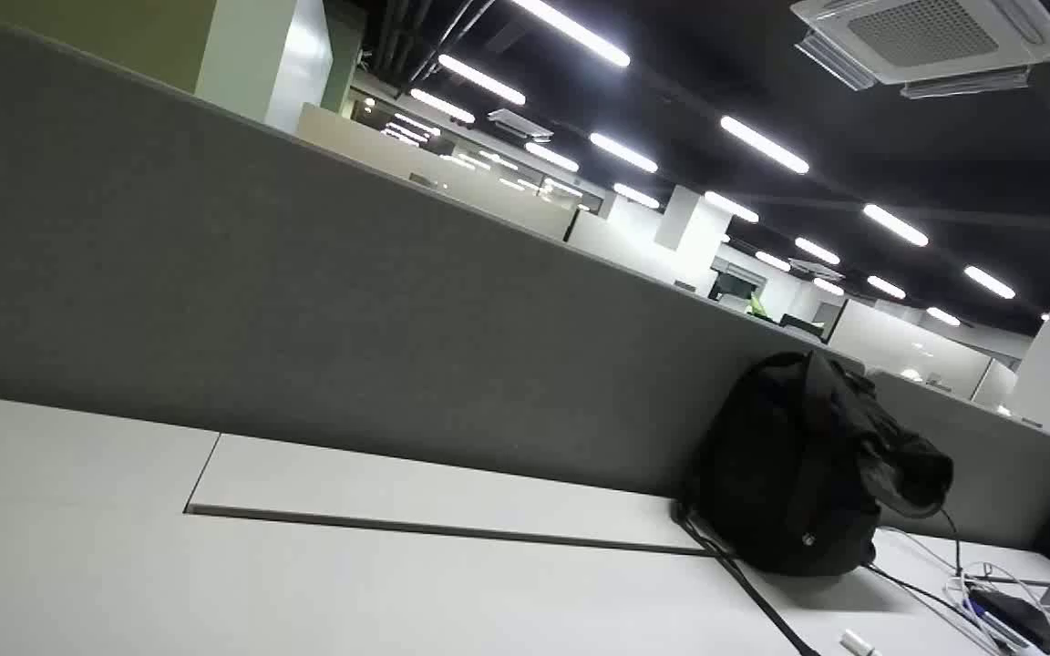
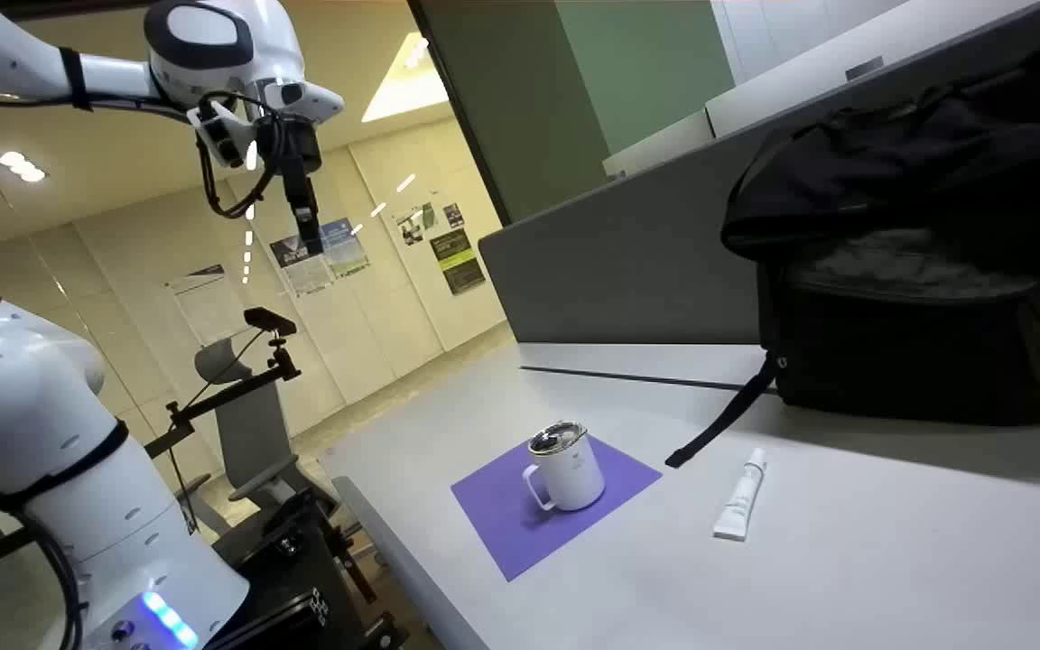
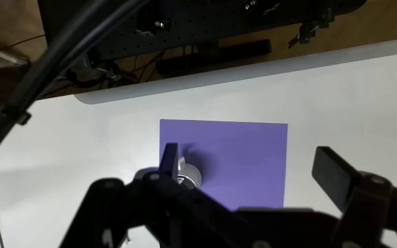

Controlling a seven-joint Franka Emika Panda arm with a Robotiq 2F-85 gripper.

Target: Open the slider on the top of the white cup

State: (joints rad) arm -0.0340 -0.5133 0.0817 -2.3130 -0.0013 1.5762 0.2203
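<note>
Jaws: seen spread wide in the wrist view; in an exterior view, pointed downward and held high above the bench (image 2: 845, 569).
Arm (image 2: 51, 415): white, mounted beyond the bench edge, with the jaws carried at its end.
Cup (image 2: 572, 477): white, placed on the purple sheet (image 2: 504, 524), below the jaws and well apart from them; partly hidden behind one of the jaws in the wrist view.
Long axis: set upright, square to the bench, the top aimed upward; shown leaning in an exterior view, where everything is tilted.
Lid (image 2: 558, 438): seated on the cup and faced upward; its finer parts are too small to be made out.
Handle (image 3: 181, 163): turned toward the near bench edge, the side on which the arm is mounted.
Sheet: laid flat, with one corner just beside the tip of the strap (image 2: 726, 413).
Tube (image 2: 741, 501): white, laid flat near the sheet, its capped end aimed toward the grey divider (image 1: 306, 273).
Bag (image 1: 789, 474): black, stood before the divider in both exterior views, its strap trailed along the bench.
</note>
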